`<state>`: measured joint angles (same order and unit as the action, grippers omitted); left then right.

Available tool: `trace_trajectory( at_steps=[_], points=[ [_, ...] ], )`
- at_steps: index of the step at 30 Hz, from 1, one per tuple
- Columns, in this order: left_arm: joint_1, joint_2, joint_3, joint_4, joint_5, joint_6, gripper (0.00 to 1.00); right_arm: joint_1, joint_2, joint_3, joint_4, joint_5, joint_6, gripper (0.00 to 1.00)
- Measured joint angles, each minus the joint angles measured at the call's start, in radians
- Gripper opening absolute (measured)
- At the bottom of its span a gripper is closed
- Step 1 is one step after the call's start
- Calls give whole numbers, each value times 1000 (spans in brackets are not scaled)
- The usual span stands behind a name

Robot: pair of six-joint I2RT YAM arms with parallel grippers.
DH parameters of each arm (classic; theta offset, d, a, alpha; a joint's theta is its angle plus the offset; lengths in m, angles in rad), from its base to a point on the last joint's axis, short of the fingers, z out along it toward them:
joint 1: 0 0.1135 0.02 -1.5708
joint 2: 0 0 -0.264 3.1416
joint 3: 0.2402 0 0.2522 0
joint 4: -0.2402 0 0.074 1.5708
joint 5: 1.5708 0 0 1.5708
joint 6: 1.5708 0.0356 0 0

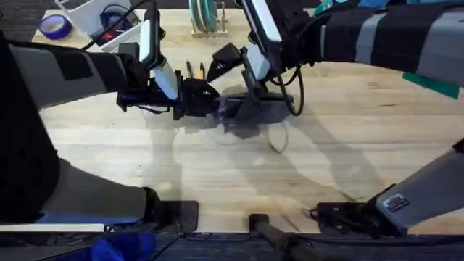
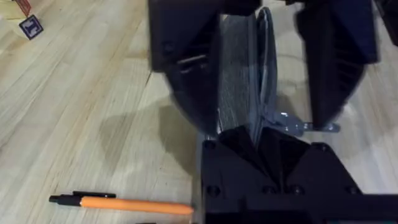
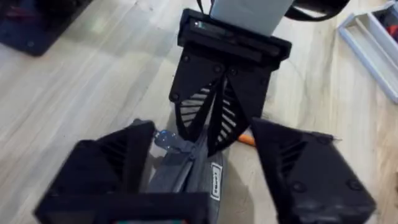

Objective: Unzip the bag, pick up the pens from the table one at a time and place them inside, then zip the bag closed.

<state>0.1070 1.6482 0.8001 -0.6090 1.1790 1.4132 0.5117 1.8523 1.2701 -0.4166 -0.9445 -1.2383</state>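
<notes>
Desk (image 1: 239, 181): pale wooden planks with long visible grain, running the full width beneath both arms.
Bag (image 1: 250, 110): oblong grey-blue fabric pouch with a fine woven texture, lying near the desk's middle, between the two pincers; a small metal zipper pull (image 2: 303, 126) sticks out at one end.
Left pincer (image 1: 212, 103): black ribbed fingers pressed together, clenched on the end of the bag; the right wrist view shows the fabric pinched between its tips.
Right pincer (image 1: 243, 76): broad black fingers spread apart, released, straddling the bag with one finger on either side of it.
Orange pen (image 2: 134, 204): slim, smooth orange barrel with a black clip and dark tip, lying flat on the desk just beside the left pincer, outside the bag.
Far edge: a white plastic bin (image 1: 98, 20) and a roll of blue tape (image 1: 54, 26) sit at the desk's back left corner.
</notes>
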Motion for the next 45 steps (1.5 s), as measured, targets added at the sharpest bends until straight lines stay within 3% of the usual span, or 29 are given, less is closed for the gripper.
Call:
trace_trajectory(
  at_steps=[2,7,12,13,14,27,36,45],
  points=[
    [0,0,0,0,0,0,42,1,0,0,1,-1,-2,990],
    [0,0,0,0,0,1,76,0,0,0,1,-2,0,996],
    [0,0,0,-1,4,0,846,0,0,0,1,-2,1,995],
    [0,0,0,-3,4,-4,954,0,0,0,1,-2,1,995],
    [0,0,0,-4,4,-4,984,0,0,0,1,-2,1,995],
    [0,0,0,-25,7,-5,995,0,0,0,-17,-2,1,995],
    [51,0,97,-277,-12,3,995,-18,-14,0,-30,2,34,995],
    [56,-120,190,-442,-149,16,996,-50,-145,0,-146,115,155,996]
  ],
)
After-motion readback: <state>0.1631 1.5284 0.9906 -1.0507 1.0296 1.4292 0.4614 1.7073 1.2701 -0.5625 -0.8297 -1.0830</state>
